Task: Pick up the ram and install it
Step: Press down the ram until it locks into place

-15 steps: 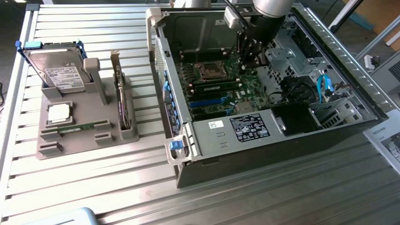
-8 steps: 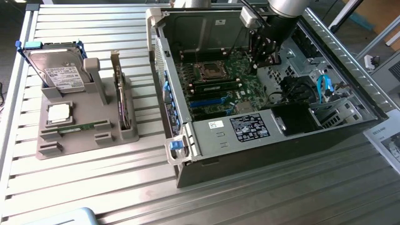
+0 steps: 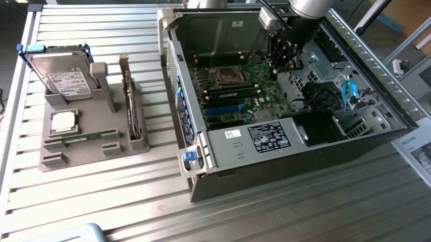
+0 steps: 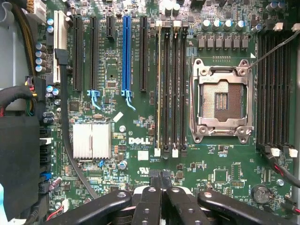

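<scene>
A ram point(image 3: 91, 137), a narrow green stick, stands on its long edge in the grey holder point(image 3: 88, 151) on the exterior view's left, outside the computer case. My gripper point(image 3: 281, 66) hangs inside the open case point(image 3: 202, 151), far from that stick, over the green motherboard point(image 3: 253, 75). Seen from the wrist, my gripper point(image 4: 160, 177) is shut, its black fingertips point(image 4: 154, 180) pressed together with nothing between them. They hover just off the end of the black memory slots point(image 4: 169, 89). One slot point(image 4: 158, 89) shows a thin yellowish strip; I cannot tell whether a stick sits in it.
The holder also carries a silver hard drive point(image 3: 62, 75), a square chip point(image 3: 64, 121) and an upright card point(image 3: 128, 103). On the board are the processor socket point(image 4: 222, 101), a silver heatsink point(image 4: 92, 140) and blue and black card slots point(image 4: 126, 54). Cables point(image 3: 346, 93) lie beside the board.
</scene>
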